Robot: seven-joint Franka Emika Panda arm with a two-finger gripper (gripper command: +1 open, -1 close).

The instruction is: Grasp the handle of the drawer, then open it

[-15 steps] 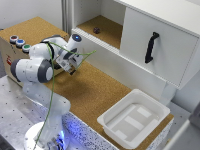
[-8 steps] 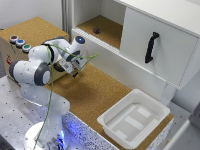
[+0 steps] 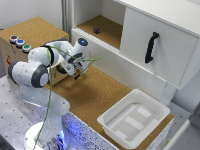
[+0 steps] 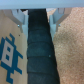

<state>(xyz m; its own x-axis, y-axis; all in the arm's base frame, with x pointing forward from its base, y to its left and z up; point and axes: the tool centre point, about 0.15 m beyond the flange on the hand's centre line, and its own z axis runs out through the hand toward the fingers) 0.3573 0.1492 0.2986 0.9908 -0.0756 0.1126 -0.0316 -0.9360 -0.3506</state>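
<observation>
The drawer handle (image 4: pixel 39 52) is a wide black strip in the wrist view, running between my gripper's (image 4: pixel 39 17) two fingers (image 4: pixel 20 19), which press on its two sides. Beside it lies the brown drawer front (image 4: pixel 10 35) with a blue pixel figure (image 4: pixel 10 52). In the exterior view the gripper (image 3: pixel 76 67) sits out from the side face of the cork-topped box (image 3: pixel 35 30) at the exterior view's left. The handle itself is hidden there behind the hand.
Three coloured buttons (image 3: pixel 20 43) sit on the box top. A white cabinet door with its own black handle (image 3: pixel 151 47) stands at the exterior view's right, an open shelf (image 3: pixel 107 30) beside it. A white tray (image 3: pixel 132 119) rests on the cork floor (image 3: pixel 95 95). A green cable (image 3: pixel 50 95) hangs along the arm.
The hand has shifted only slightly towards the exterior view's right, pulling away from the box's side face. The drawer has slid further out with it; nothing else has moved.
</observation>
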